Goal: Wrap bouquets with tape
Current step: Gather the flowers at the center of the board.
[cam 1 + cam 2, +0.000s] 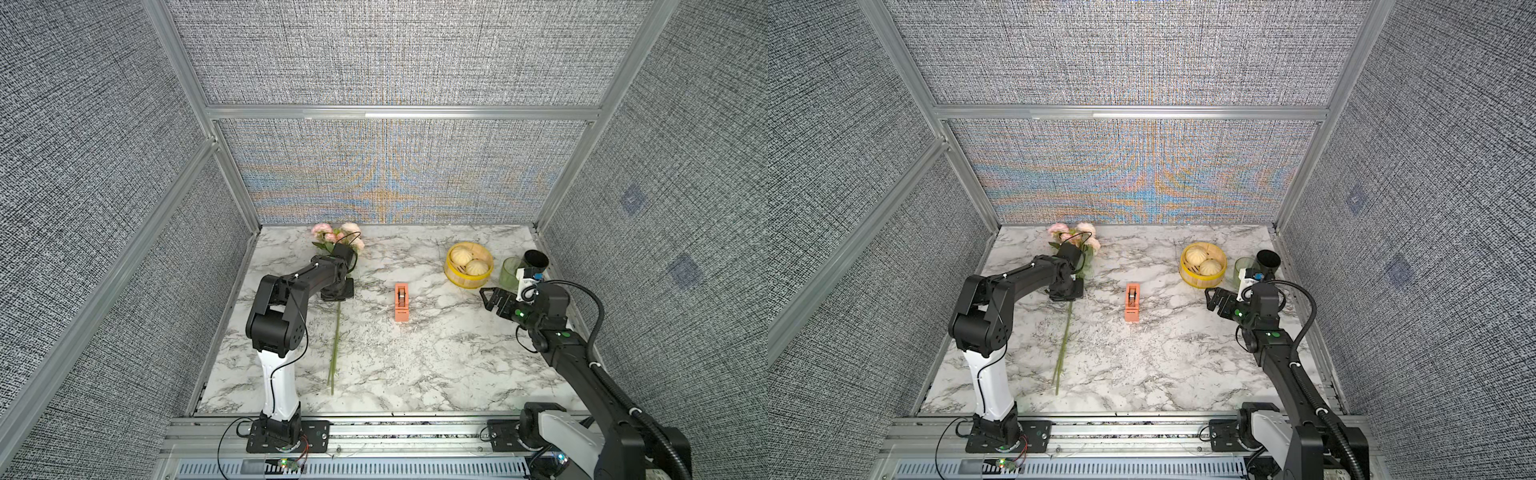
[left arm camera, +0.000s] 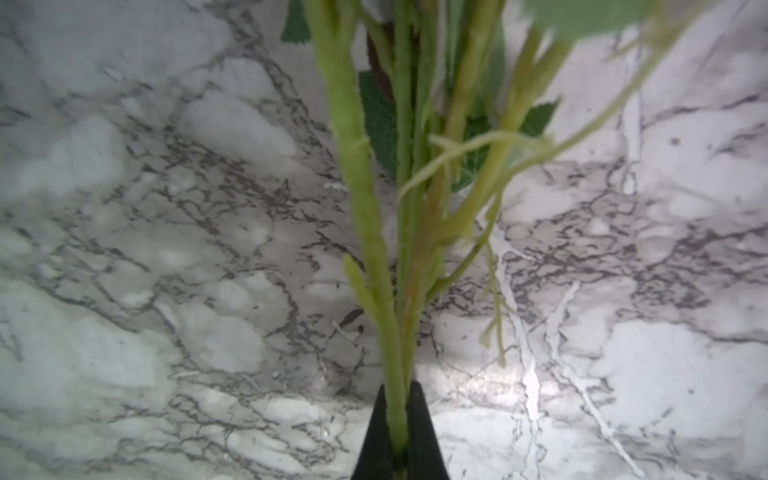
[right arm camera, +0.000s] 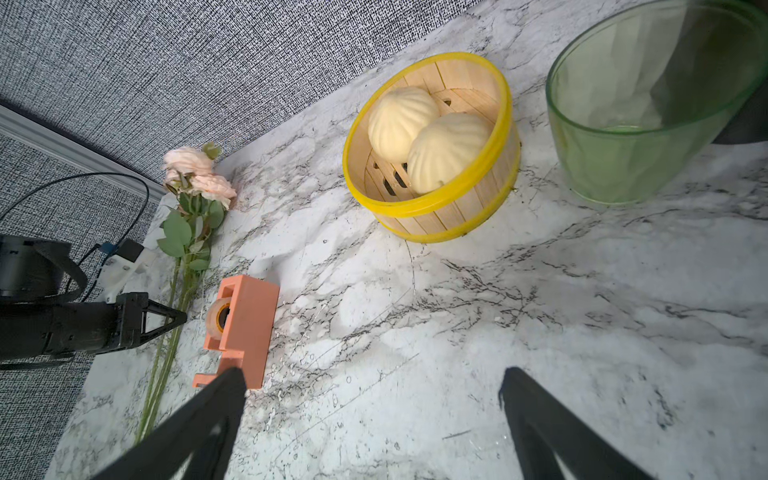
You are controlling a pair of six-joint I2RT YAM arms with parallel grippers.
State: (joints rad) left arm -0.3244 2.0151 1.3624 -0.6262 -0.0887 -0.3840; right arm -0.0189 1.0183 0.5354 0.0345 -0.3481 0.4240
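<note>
Marble table (image 1: 415,365), grey fabric walls (image 1: 374,62). Left gripper (image 2: 399,399) clenched on the bouquet (image 1: 336,345) stems, bouquet lying along the table's left side; tape dispenser (image 1: 401,302) sits mid-table. Right gripper (image 3: 372,374) spread wide, empty, near the steamer basket (image 1: 463,282).

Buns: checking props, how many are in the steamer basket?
2, both in the steamer basket, touching: one bun nearer the back wall, the other nearer the green glass. None seems hidden.

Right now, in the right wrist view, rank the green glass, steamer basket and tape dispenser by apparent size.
1. green glass, though closest to the camera and cropped, so its lead is unsure.
2. steamer basket.
3. tape dispenser, smallest.
</note>
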